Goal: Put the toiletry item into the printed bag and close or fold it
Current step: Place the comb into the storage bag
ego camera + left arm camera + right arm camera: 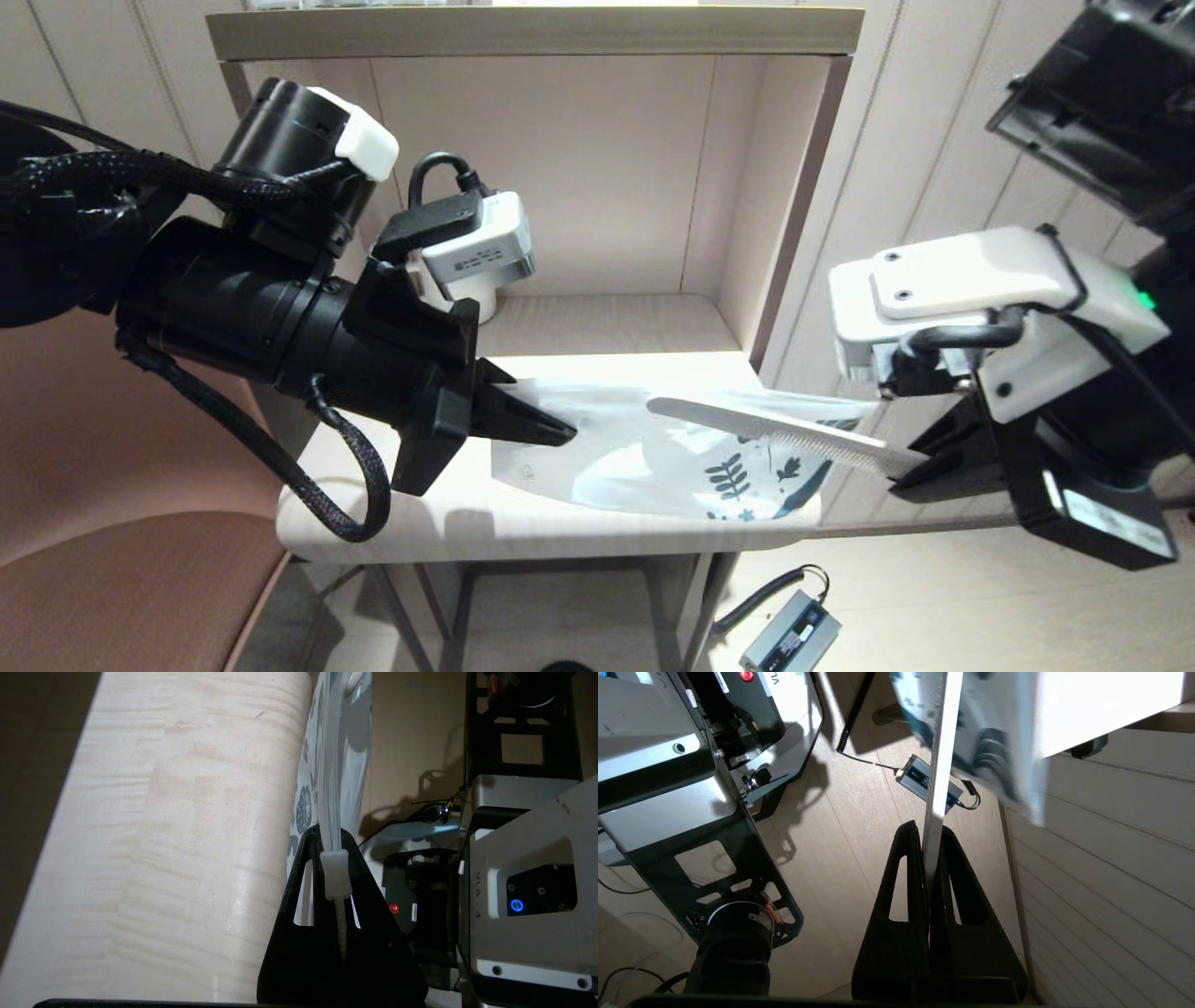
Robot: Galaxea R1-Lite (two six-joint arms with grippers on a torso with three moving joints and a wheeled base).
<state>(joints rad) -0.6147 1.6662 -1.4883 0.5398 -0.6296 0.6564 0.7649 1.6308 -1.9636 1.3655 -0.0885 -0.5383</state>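
Note:
The printed bag [653, 462] is held up in front of the pale table [392, 513], its leaf-printed end hanging past the table's right edge. My left gripper [565, 433] is shut on the bag's zip edge at its left end; the white slider [335, 873] sits between the fingers. My right gripper [904, 471] is shut on one end of the white comb [775, 432], which slants up and left over the bag's right half. In the right wrist view the comb [942, 760] runs straight out from the fingers, edge on, with the bag [994, 751] beyond it.
A wooden shelf alcove [607, 187] rises behind the table, its right wall [794, 215] close to the comb. A white mug [471, 303] stands in the alcove behind my left wrist. A small metal box [789, 635] with a cable lies on the floor.

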